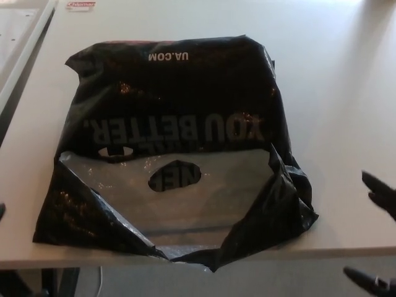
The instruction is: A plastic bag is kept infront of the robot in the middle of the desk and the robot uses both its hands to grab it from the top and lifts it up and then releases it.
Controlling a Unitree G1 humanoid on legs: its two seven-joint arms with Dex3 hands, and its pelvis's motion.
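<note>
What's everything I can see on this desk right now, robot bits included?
plastic bag: one, black with grey lettering and a silvery inner flap with handle cut-outs, lying flat mid-desk, its open end toward the near edge.
desk: one, pale grey-white, filling most of the view.
label: one, small, white with red print, far left edge of the desk.
second surface: one, white, beyond the desk's left edge.
right hand: one, black, fingers apart, at the right edge, clear of the bag.
left hand: only a dark sliver at the left edge.
</note>
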